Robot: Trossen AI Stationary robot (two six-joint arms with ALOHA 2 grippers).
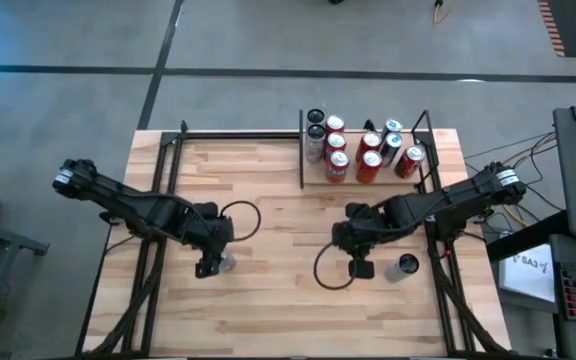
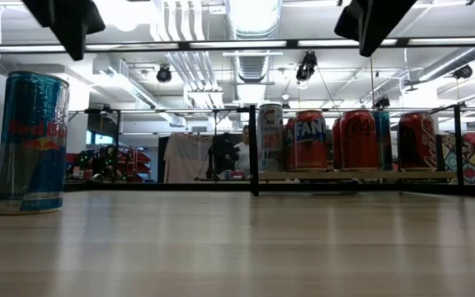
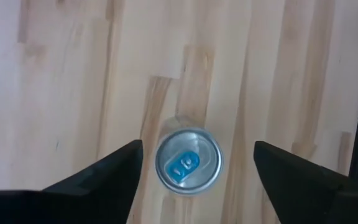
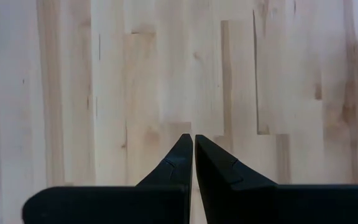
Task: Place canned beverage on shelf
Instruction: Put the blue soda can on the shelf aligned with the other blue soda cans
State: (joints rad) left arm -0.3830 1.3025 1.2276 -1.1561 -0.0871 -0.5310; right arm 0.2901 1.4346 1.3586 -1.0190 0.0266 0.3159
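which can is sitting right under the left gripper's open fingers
The blue Red Bull can, upright alone on the tabletop's left side, below the left gripper. The other cans stand on the shelf or by the right arm.

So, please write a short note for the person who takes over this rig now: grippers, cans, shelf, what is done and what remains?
Left gripper: open, above the blue can standing upright on the table, fingers on either side, not touching it.
Right gripper: shut, empty, over bare table.
Shelf: at the far right of the table, already holding several cans.
A second loose can stands near the right arm.
Left to do: grasp the blue can and place it on the shelf; then possibly the second one.
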